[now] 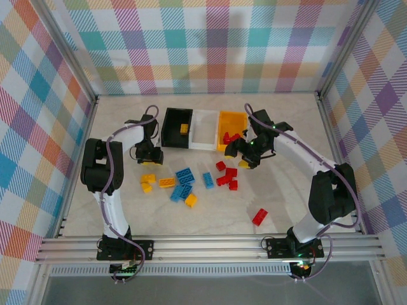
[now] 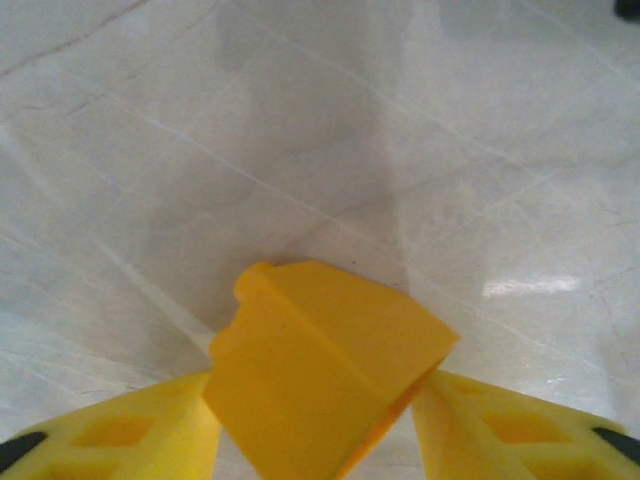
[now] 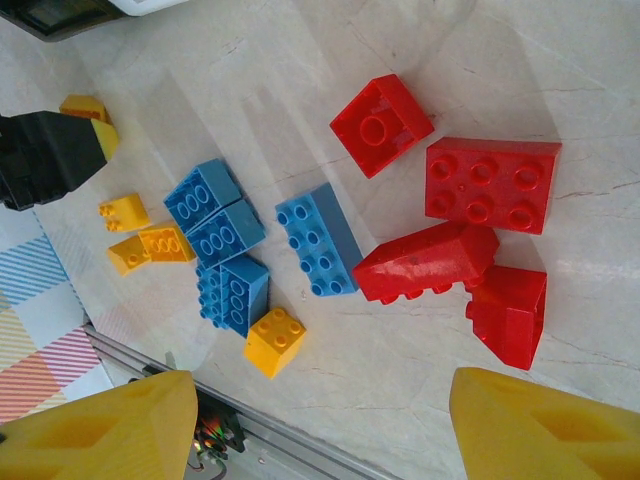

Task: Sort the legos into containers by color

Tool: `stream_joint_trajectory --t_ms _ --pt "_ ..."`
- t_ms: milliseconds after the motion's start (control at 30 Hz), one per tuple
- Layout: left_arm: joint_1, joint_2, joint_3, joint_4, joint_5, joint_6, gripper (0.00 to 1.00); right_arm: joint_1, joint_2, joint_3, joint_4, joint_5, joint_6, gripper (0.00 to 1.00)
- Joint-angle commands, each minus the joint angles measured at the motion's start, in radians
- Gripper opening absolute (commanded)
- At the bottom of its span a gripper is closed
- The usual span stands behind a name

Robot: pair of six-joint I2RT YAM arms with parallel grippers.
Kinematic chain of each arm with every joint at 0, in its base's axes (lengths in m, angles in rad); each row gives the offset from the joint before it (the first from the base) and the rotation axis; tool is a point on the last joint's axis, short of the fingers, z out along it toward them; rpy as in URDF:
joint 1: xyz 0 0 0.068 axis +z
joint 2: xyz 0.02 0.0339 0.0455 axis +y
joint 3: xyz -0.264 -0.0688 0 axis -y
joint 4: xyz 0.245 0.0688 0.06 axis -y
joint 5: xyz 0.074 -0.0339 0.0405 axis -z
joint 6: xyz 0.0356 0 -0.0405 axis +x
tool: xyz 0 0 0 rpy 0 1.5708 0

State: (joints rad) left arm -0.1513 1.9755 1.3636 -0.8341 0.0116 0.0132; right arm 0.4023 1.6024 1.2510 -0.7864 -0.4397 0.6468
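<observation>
1. Lone red brick (image 1: 259,216): lower right of centre in the top view, on the table (image 1: 210,222), well apart from every other piece.

2. Loose bricks, middle of the frame.
   - Yellow bricks (image 1: 147,182) lie at the left.
   - Blue bricks (image 1: 183,184) lie in the centre, with one more yellow piece at their lower edge.
   - Red bricks (image 1: 226,175) lie at the right.
   - In the right wrist view four red ones crowd the upper right, several touching. The blue ones lie centre-left, and small yellow ones lie beyond them toward the left edge.

3. Left gripper (image 1: 151,154): just above the yellow bricks in the top view, left of the black bin. In the left wrist view its fingers (image 2: 130,435) are closing around a yellow brick (image 2: 320,370), which still rests on the table with bare tabletop behind it.

4. Right gripper (image 1: 245,155): just above the red bricks, near the lower edge of the yellow bin. In the right wrist view its fingers (image 3: 540,425) stand wide apart with nothing between them.

5. Three bins in a row, side by side, upper centre.
   - Black bin (image 1: 168,127), left: one yellow brick inside.
   - White bin (image 1: 205,130), middle.
   - Yellow bin (image 1: 232,121), right: red pieces in its lower part.
</observation>
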Motion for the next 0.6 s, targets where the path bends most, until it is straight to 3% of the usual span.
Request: stream_joint_trajectory --t_ms 0,300,433,567 --pt "0.01 0.001 -0.013 0.033 0.017 -0.008 0.46 0.01 0.024 0.037 -0.009 -0.019 0.013 0.68" --pt "0.01 -0.083 -0.017 0.003 0.027 -0.039 0.43 0.022 0.037 0.051 -0.004 -0.024 0.014 0.68" --pt "0.011 -0.116 -0.007 -0.014 0.001 -0.049 0.59 0.023 0.039 0.047 -0.002 -0.03 0.011 0.68" --pt "0.013 -0.081 0.045 -0.03 -0.01 -0.069 0.65 0.023 0.045 0.052 -0.004 -0.035 0.006 0.69"
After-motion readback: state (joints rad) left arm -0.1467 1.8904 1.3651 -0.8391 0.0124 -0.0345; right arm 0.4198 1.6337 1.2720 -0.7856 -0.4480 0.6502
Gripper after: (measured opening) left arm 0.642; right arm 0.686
